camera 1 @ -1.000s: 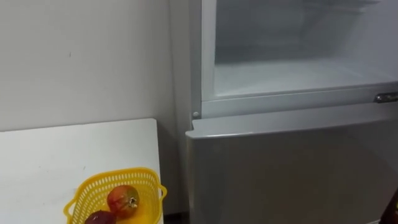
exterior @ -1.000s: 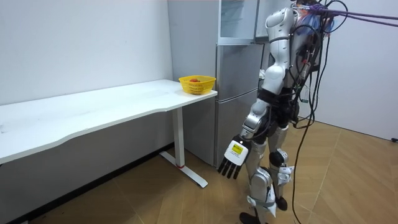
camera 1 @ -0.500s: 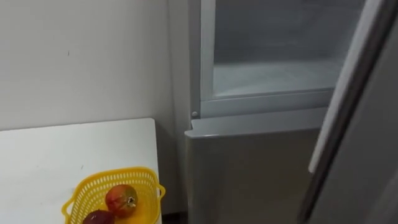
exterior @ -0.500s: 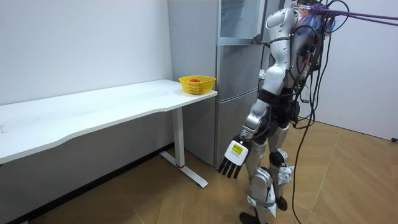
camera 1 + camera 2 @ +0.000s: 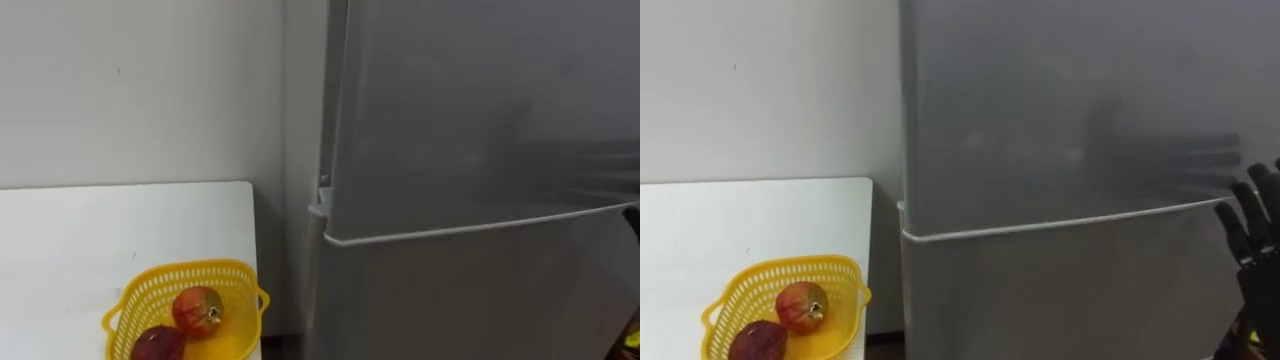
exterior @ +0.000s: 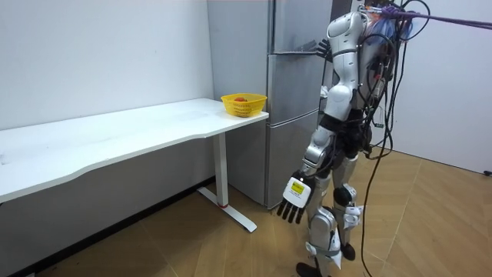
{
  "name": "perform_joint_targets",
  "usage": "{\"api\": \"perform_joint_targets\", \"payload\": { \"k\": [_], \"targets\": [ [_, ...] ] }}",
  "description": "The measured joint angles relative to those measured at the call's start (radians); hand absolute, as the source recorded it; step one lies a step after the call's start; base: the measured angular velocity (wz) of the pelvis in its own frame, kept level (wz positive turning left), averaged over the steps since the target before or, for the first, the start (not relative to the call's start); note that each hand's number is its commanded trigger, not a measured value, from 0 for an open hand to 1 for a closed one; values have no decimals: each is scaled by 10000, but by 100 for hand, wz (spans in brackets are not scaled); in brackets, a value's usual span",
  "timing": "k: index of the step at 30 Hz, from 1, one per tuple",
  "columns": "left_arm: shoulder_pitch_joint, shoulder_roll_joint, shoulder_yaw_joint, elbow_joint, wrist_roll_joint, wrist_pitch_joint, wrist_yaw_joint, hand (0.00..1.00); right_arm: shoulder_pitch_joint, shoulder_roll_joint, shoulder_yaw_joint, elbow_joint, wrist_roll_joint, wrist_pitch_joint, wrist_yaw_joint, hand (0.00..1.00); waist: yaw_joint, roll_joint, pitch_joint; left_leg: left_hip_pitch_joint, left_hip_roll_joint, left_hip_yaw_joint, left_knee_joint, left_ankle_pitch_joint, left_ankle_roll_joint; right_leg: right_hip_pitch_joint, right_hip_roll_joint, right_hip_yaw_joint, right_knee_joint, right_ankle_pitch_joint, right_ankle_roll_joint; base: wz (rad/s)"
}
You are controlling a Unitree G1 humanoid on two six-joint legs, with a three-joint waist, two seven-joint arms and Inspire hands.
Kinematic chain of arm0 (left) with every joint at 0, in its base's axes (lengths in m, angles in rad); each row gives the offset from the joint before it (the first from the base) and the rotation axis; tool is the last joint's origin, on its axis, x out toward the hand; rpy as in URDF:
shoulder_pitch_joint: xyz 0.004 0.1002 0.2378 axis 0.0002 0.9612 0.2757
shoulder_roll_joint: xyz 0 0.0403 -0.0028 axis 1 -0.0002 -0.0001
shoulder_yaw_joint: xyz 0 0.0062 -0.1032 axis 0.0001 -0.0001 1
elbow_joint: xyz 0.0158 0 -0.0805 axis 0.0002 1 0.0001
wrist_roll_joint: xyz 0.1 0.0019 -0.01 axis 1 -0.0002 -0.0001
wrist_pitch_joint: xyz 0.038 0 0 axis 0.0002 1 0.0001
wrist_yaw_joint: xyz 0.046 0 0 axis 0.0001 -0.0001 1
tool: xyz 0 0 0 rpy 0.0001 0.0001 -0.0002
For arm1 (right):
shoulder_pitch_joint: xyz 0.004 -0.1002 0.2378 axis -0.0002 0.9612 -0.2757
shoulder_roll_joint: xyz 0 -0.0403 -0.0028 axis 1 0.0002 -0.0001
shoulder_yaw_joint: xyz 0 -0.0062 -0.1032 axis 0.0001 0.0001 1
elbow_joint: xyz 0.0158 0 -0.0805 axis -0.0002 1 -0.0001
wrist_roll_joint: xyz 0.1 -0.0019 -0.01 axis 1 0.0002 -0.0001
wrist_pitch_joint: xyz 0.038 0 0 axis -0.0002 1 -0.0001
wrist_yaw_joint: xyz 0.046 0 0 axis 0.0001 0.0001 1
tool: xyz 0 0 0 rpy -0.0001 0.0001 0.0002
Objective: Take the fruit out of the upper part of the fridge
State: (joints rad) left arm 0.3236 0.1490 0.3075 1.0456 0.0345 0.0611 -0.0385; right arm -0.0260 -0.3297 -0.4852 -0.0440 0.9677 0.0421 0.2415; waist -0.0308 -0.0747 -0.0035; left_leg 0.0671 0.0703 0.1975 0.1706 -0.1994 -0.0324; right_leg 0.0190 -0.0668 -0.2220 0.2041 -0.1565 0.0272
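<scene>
The grey fridge's upper door (image 5: 470, 110) is almost closed, still slightly ajar, above the lower door (image 5: 470, 300). My right hand (image 5: 1255, 240) is raised at the door's right edge, about level with the seam between the doors, fingers straight and holding nothing. In the room view the same hand (image 6: 323, 48) rests against the upper door (image 6: 296, 27). My left hand (image 6: 293, 201) hangs by my thigh, open and empty. I stand right in front of the fridge.
A yellow basket (image 5: 190, 268) sits on the white table's (image 5: 80, 240) corner beside the fridge, holding a red-yellow fruit (image 5: 197, 310) and a dark red one (image 5: 158, 343). A white wall runs behind the table.
The upper fridge door, open a second ago with its bare compartment showing, has swung almost shut. My right hand now lies against it. The left hand stays hanging.
</scene>
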Motion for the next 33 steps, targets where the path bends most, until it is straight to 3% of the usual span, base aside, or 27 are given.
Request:
{"api": "perform_joint_targets", "payload": {
  "k": [5, 17, 24, 31, 33],
  "targets": [
    [11, 18, -122, 99, 2, 197, -183, 0, -137, -51, 59, 151, -1, 37, -22, 0, 39, 1, 2, -21, 1, -75, 86, 0, 0, 16, -9, -2, 11, 3, -6, 0],
    [12, 70, -184, 538, 3, 283, -137, 0, -287, -90, 114, 419, -136, 14, -24, 0, 72, -36, 9, -126, 37, -219, 171, -12, -18, 8, 22, -81, 2, 23, -54, 2],
    [14, 73, -186, 510, 8, 282, 144, 0, -285, -90, 115, 418, -115, 4, -49, 0, -103, 9, -25, -214, 31, -350, 215, -12, -19, 8, 29, -156, -30, 67, -60, 2],
    [14, 79, -156, 325, 160, 254, 417, 0, -284, -122, 122, 322, -235, 13, -718, 0, -128, 17, -52, -218, 22, -374, 263, -13, -18, 41, -6, -249, -14, 66, -59, 2],
    [19, 79, -158, 237, 164, 227, 574, 0, -285, -286, 119, 314, -521, 12, -1079, 0, -159, 25, -46, -216, 20, -375, 261, -13, -18, 49, -7, -252, -14, 66, -59, 0]
  ]
}}
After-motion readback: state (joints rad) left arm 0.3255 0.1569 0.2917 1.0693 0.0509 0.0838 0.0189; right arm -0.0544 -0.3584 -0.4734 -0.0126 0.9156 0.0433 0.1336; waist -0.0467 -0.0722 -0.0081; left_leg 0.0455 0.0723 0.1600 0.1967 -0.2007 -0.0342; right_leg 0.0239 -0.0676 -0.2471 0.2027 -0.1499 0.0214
